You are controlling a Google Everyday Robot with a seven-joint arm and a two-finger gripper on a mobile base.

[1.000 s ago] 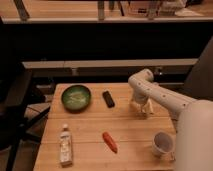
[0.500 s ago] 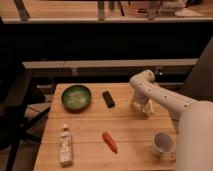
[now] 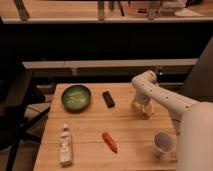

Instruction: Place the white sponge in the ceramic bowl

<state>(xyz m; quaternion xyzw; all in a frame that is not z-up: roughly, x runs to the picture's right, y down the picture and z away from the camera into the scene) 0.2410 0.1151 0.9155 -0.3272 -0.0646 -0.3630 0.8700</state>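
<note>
The ceramic bowl (image 3: 76, 97) is dark green with a lighter mottled inside and sits at the table's back left. My gripper (image 3: 142, 108) points down onto the table's right side, at the end of the white arm (image 3: 160, 97), well to the right of the bowl. The white sponge does not show apart from the gripper; a pale patch sits right at the gripper's tip and I cannot tell what it is.
A black remote-like bar (image 3: 108, 98) lies between bowl and gripper. A red-orange carrot-like item (image 3: 109, 141) lies front centre, a white bottle (image 3: 65, 145) front left, a white cup (image 3: 162, 143) front right. A dark chair (image 3: 15, 107) stands left of the wooden table (image 3: 125, 125).
The gripper has stayed at nearly the same spot on the table's right side, with only a slight shift of the arm. Nothing else moved.
</note>
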